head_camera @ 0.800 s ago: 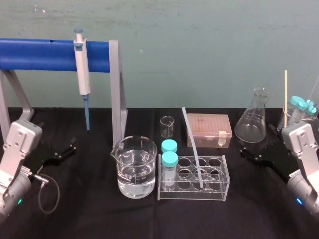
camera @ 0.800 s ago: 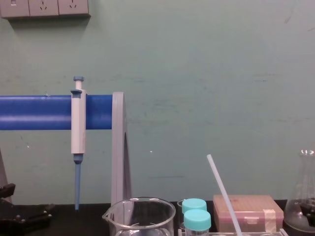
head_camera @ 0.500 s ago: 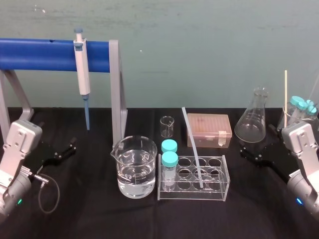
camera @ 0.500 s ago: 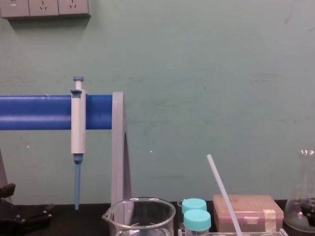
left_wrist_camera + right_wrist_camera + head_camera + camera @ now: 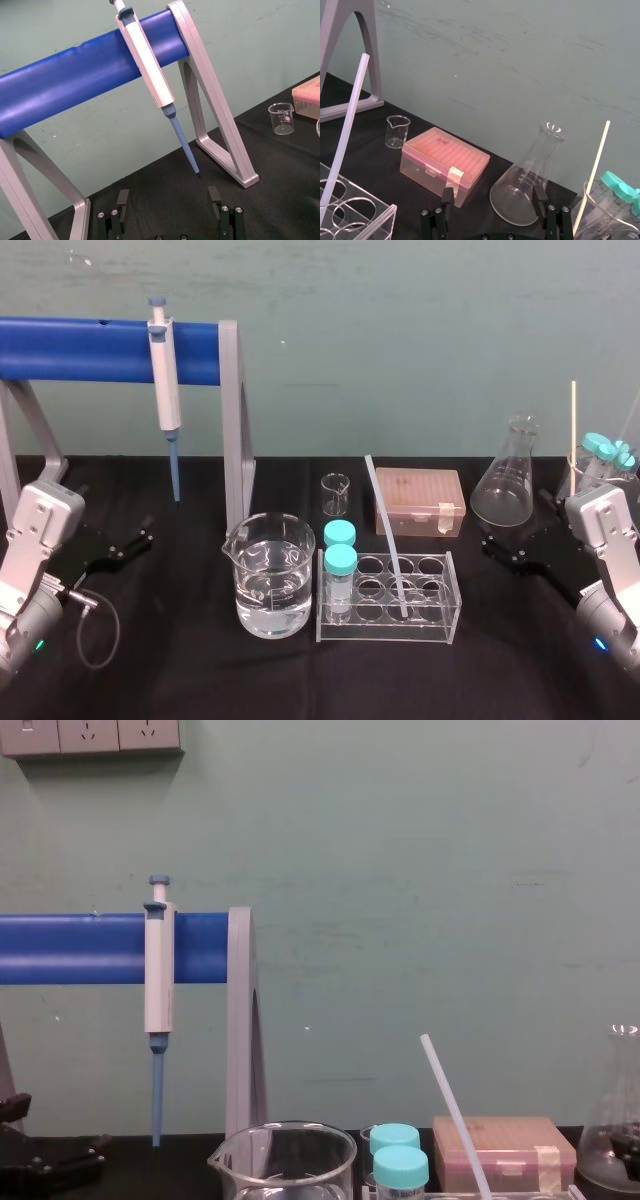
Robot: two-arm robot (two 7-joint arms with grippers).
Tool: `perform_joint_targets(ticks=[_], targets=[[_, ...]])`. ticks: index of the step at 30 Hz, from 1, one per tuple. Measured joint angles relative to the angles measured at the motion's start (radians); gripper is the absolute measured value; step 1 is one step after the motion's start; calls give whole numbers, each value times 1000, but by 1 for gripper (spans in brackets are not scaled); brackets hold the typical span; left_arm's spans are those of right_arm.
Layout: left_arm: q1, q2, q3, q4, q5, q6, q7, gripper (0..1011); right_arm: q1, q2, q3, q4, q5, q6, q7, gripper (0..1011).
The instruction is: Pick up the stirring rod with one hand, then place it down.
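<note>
My right hand (image 5: 492,193) sits low by the flask, fingers spread apart and gripping nothing; the stirring rod (image 5: 387,540) leans in the clear rack (image 5: 380,628) well off to that hand's left, its top tipped away from it; my left hand (image 5: 168,192) is parked beyond the rack, also open and empty.

stirring rod (image 5: 455,1117) lower end: cut off, chest view bottom edge | flask (image 5: 627,1080): cut by right edge
</note>
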Motion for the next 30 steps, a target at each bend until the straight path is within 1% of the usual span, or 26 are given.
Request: perform_joint_targets(ticks=[30], targets=[[0,0,0,0,0,0,0,1000,0,0,0,0,0,0,0,1003]])
